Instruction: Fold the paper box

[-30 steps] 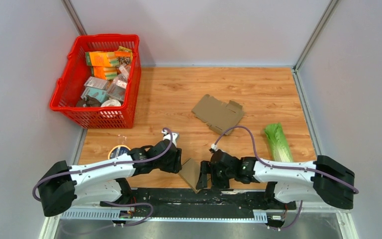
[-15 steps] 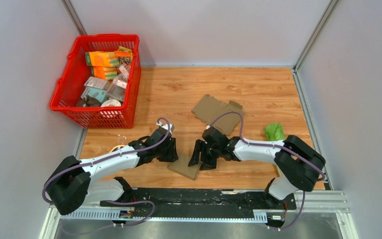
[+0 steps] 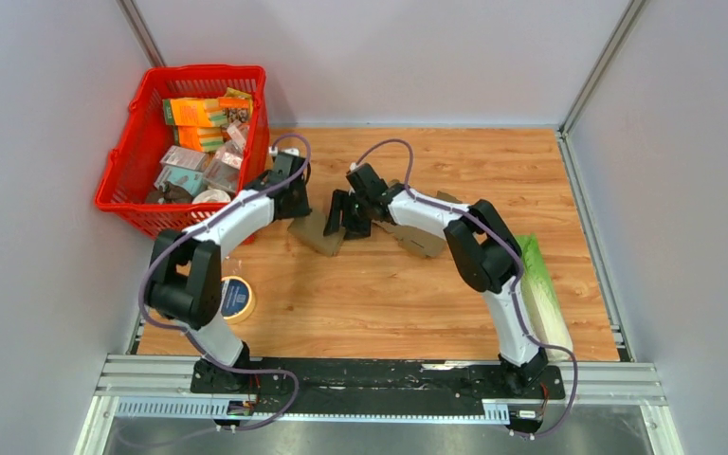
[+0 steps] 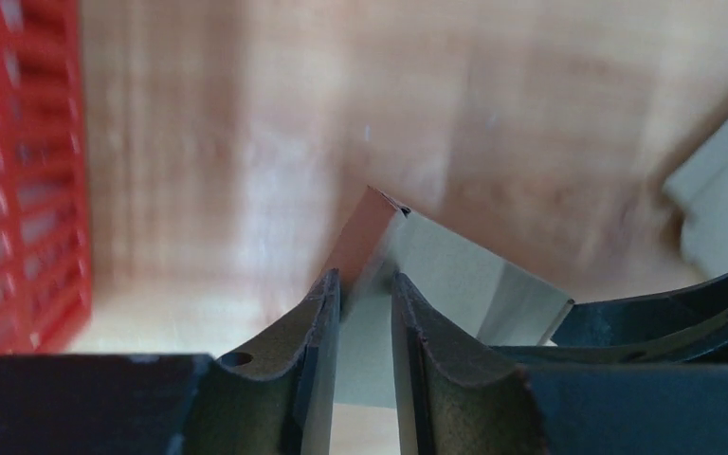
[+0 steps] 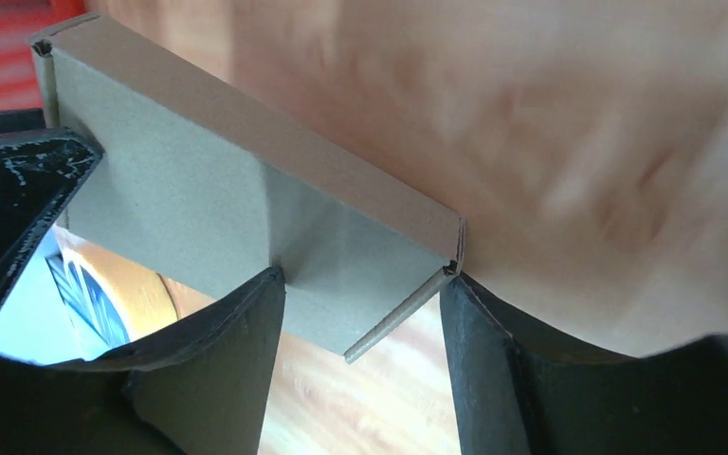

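The paper box (image 3: 317,234), a small flat brown cardboard carton, hangs between both grippers over the wooden table, right of the red basket. My left gripper (image 3: 296,206) holds its left end. In the left wrist view the narrow jaws (image 4: 365,280) pinch a wall of the box (image 4: 455,275). My right gripper (image 3: 345,216) takes the right end. In the right wrist view its fingers (image 5: 365,277) press both sides of the box (image 5: 190,190), and a loose flap (image 5: 400,315) angles down between them.
A red basket (image 3: 125,180) full of packets stands at the far left. A flat, unfolded cardboard blank (image 3: 428,237) lies behind the right arm. A tape roll (image 3: 235,297) sits near the left arm, and a lettuce (image 3: 536,265) lies at the right.
Both arms have carried the box from the near edge of the table out to the far middle, beside the basket. Both sets of jaws have narrowed onto it.
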You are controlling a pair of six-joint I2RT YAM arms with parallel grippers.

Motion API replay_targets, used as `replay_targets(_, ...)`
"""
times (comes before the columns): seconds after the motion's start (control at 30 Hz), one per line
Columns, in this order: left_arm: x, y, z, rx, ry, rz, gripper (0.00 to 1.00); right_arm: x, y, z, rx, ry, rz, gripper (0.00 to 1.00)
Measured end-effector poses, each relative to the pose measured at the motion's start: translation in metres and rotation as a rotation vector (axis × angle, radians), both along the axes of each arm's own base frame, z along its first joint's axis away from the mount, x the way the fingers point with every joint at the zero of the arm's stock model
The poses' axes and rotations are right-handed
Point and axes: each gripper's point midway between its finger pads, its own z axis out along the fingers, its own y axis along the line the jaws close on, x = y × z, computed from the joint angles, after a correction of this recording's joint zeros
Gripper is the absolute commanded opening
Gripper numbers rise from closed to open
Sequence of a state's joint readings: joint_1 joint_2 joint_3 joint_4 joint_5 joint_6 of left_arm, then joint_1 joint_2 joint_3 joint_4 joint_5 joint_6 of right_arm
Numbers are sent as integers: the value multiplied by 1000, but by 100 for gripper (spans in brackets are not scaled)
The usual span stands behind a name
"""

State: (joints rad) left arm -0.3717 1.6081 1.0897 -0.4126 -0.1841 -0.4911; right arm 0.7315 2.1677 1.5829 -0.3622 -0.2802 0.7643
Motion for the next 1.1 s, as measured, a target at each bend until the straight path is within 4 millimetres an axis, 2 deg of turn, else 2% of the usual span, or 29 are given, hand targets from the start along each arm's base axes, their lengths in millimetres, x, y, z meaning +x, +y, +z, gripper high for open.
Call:
replay_targets(0.03, 15, 1, 4, 5, -12, 6, 33, 15, 2, 2, 8, -25, -1, 66)
replay_targets(0.13, 50, -3, 15, 24, -39, 3, 43, 56, 3, 6, 29, -95, 2, 86)
replay_targets(0.17, 56, -3, 17, 34, -43, 1, 55, 67, 4, 8, 33, -117, 6, 97)
replay_targets(0.23, 64, -5, 20, 44, -41, -4, 61, 94, 8, 18, 37, -185, 18, 100)
replay_targets(0.3, 58, -7, 23, 58, -19, -19, 70, 113, 1, 27, 3, -248, 32, 100)
replay_targets(0.37, 51, -6, 29, 91, -2, -32, 70, 115, -21, 35, -75, -285, 59, 100)
replay_targets(0.43, 44, -4, 43, 113, -6, -43, 60, 107, -49, 42, -159, -316, 92, 100)
replay_targets(0.47, 41, -3, 51, 115, -13, -48, 54, 94, -71, 45, -213, -315, 112, 100)
replay_targets(0.53, 29, -5, 76, 95, -42, -78, 52, 72, -107, 53, -281, -311, 148, 100)
replay_targets(0.57, 24, -7, 88, 77, -64, -92, 51, 56, -131, 57, -316, -306, 165, 100)
replay_targets(0.63, 9, -16, 118, 19, -128, -133, 52, 36, -160, 60, -352, -300, 195, 100)
replay_targets(0.7, -17, -37, 148, -57, -198, -217, 54, 28, -183, 56, -382, -301, 212, 97)
replay_targets(0.77, -51, -64, 169, -139, -249, -335, 55, 26, -195, 45, -409, -293, 237, 91)
replay_targets(0.8, -74, -82, 179, -185, -273, -414, 55, 25, -198, 38, -421, -278, 253, 88)
replay_targets(0.83, -91, -92, 183, -213, -283, -466, 55, 25, -199, 32, -428, -270, 267, 85)
replay_targets(0.9, -134, -112, 183, -271, -281, -589, 55, 22, -197, 20, -432, -245, 286, 77)
replay_targets(0.93, -151, -116, 180, -291, -274, -627, 55, 20, -196, 14, -432, -231, 292, 75)
replay_targets(1.0, -178, -116, 164, -320, -253, -672, 55, 12, -194, 3, -433, -203, 295, 64)
replay_targets(1.03, -191, -112, 152, -326, -231, -679, 55, 5, -194, -3, -437, -184, 295, 55)
replay_targets(1.07, -202, -108, 140, -328, -207, -685, 55, -1, -193, -9, -439, -167, 295, 31)
replay_targets(1.1, -212, -102, 129, -329, -188, -682, 55, -8, -192, -15, -449, -149, 280, 21)
